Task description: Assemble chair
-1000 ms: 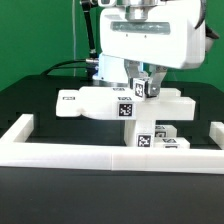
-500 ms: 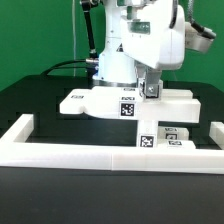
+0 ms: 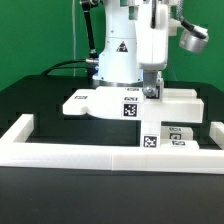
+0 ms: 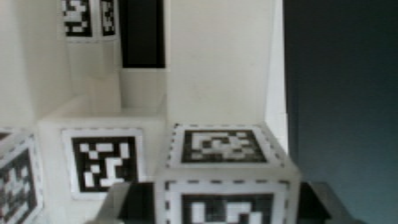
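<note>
A white robot arm (image 3: pixel 130 45) reaches down over a black table (image 3: pixel 30 105), in front of a green backdrop. Its gripper (image 3: pixel 150 92) is closed on a small white chair part (image 3: pixel 151 90), a blocky square piece with a black-and-white tag on its face. The part stands upright between the jaws, its long axis vertical.

Under it lies the chair's flat seat plate (image 3: pixel 105 104), wide and low, raised off the table. Its long axis runs from the exterior view's left to the exterior view's right, and a tag faces forward on its front edge. The held part rests at the plate's top, toward the exterior view's right.

A long low white border wall (image 3: pixel 100 157) frames the work area on three sides. Inside it, near the front on the exterior view's right, sit more chair parts (image 3: pixel 178 137) with tags.

The wrist view shows tagged white block faces (image 4: pixel 226 146) close up, with the two dark fingertips (image 4: pixel 125 198) at either side of the nearest block.
</note>
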Tool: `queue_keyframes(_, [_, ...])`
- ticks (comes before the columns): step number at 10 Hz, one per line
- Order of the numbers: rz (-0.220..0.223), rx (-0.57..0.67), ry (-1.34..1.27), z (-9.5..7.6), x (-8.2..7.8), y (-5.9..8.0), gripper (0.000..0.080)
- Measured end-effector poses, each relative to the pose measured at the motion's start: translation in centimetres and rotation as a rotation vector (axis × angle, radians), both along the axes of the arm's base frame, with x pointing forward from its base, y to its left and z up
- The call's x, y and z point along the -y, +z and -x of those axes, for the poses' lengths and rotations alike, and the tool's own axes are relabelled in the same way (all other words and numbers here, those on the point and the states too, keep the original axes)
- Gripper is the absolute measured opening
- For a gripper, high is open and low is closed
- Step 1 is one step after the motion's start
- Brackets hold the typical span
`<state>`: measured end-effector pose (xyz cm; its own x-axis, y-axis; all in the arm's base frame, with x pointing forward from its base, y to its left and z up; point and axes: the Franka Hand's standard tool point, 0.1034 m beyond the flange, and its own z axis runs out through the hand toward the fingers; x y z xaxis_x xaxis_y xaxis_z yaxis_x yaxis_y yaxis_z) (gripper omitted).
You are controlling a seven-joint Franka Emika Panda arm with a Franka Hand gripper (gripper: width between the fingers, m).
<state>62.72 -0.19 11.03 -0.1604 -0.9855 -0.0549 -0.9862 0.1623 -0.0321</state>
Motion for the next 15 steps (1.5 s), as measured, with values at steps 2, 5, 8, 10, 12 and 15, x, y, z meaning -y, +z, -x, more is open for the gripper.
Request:
queue_keyframes(2, [-0.007, -0.004, -0.089, 0.0, -0.3, 0.0, 0.0287])
queue_keyframes(5, [-0.021, -0.011, -0.225, 0.0, -0.8, 0.0, 0.0287])
queue_keyframes(8, [-0.025, -0.022, -0.309, 0.2, -1.0, 0.0, 0.0287])
queue_keyframes(10, [-0.024, -0.022, -0.293, 0.2, -1.1, -0.1, 0.0363])
queue_keyframes(12, [-0.028, -0.010, -0.299, 0.1, -1.6, 0.4, 0.0514])
queue_keyframes(15, [-0.044, 0.008, -0.306, 0.6, -2.1, 1.2, 0.0648])
